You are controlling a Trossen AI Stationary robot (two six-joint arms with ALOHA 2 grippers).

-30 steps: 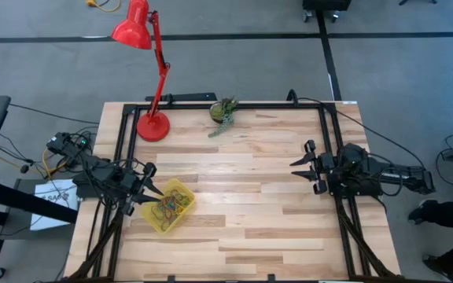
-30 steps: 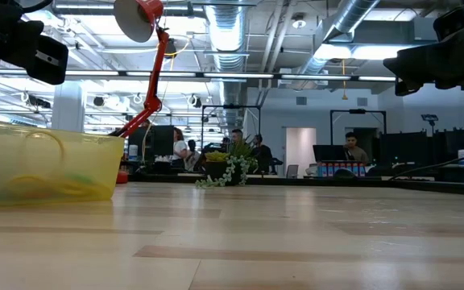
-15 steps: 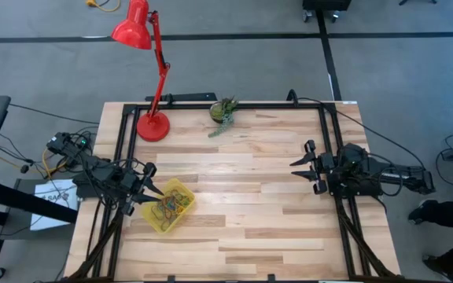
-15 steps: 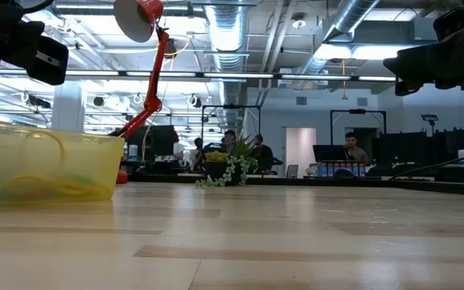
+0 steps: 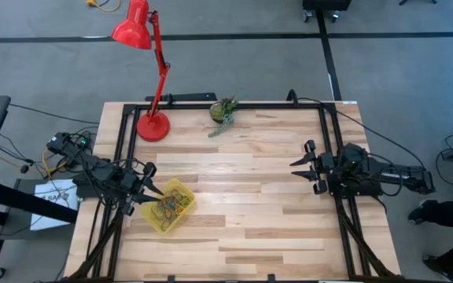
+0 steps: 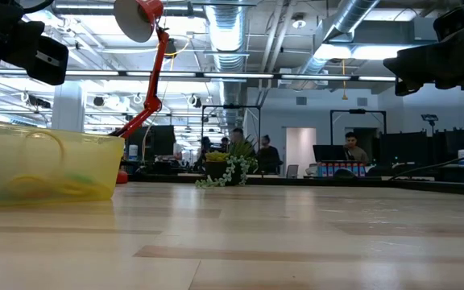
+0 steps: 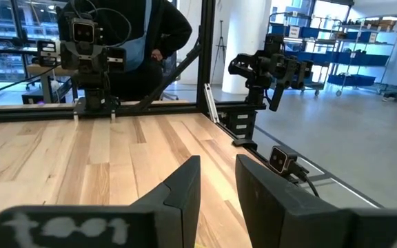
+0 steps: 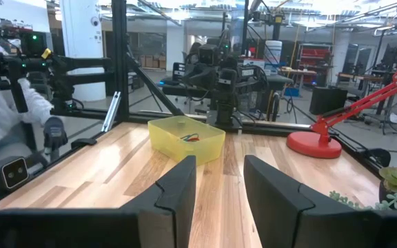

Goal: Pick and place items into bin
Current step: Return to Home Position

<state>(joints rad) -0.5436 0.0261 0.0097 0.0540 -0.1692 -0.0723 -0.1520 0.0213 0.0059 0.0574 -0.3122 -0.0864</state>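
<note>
1. At the left edge of the desk: dark two-finger left gripper (image 5: 152, 181), fingers apart, holding nothing.
2. Just beside it, near the same edge: small shallow translucent yellow plastic bin (image 5: 182, 215), with thin coloured rubber-band loops (image 5: 167, 206) lying inside.
3. At the right edge: dark two-finger right gripper (image 5: 297, 167), fingers apart, empty.

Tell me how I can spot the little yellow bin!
Start at the wooden table and go to the left arm's side, where the red lamp stands. The yellow bin sits beside the left gripper. Only it is a see-through tray holding colourful rubber bands.
</note>
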